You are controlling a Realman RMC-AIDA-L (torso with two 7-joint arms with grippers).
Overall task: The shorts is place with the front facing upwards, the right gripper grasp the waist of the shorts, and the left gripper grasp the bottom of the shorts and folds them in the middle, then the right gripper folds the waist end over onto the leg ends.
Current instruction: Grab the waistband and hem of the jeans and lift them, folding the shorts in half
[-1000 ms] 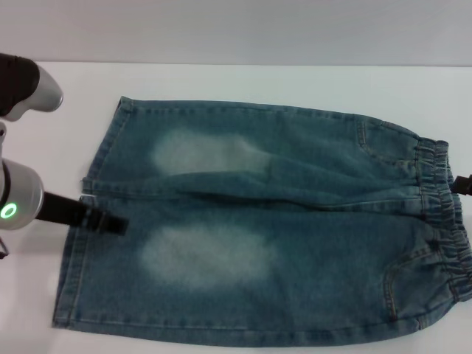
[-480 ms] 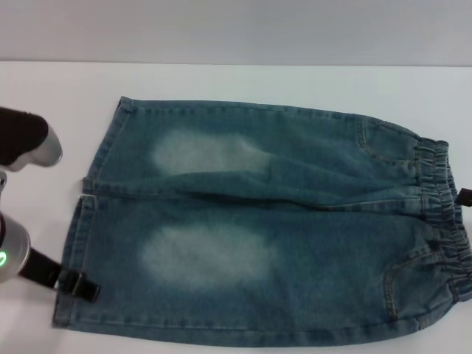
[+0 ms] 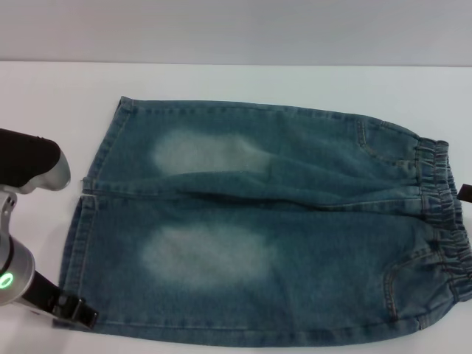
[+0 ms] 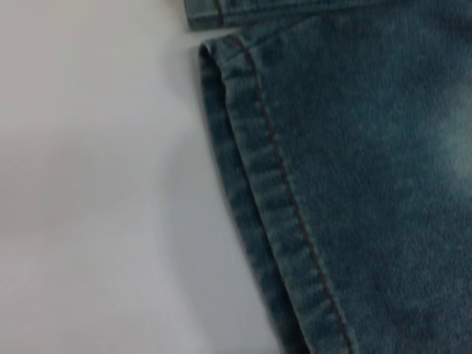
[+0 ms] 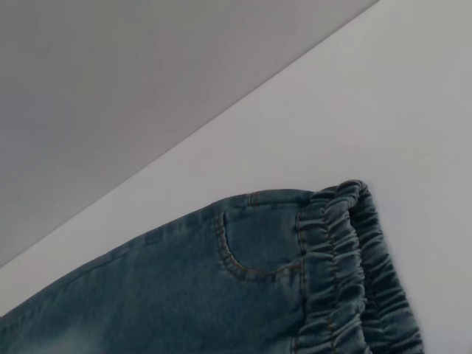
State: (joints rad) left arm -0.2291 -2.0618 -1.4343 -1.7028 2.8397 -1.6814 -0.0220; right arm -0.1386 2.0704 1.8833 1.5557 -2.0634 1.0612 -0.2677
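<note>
table (image 3: 243,81): white, carries everything; bare strip along far edge.
shorts (image 3: 265,221): spread flat across the table, front up, blue-green denim w/ pale faded patch on each leg, stitched pockets near the band. Lies lengthwise, nearly edge to edge; near side runs close to table's near edge.
waist (image 3: 442,214): puckered elastic band at table's right edge; right wrist view shows far corner of it + pocket seam, lying flat.
leg ends (image 3: 81,243): two straight hems w/ stitch line at table's left edge, gap btwn legs visible; left wrist view shows near-leg hem close up, flat on table.
left pincer (image 3: 80,316): low at near-left corner of table, at outer corner of near leg's hem. Tips are part open; can't tell if cloth is betw them yet.
right pincer (image 3: 464,193): only a dark bit at right edge by the waist; opening can't tell.
step: judged pre-grasp for fold no. 1; nothing lifted.
next: judged L needs firm bite on hem corner, R on waistband, then lift together so the near half folds over lengthwise w/o dragging.
</note>
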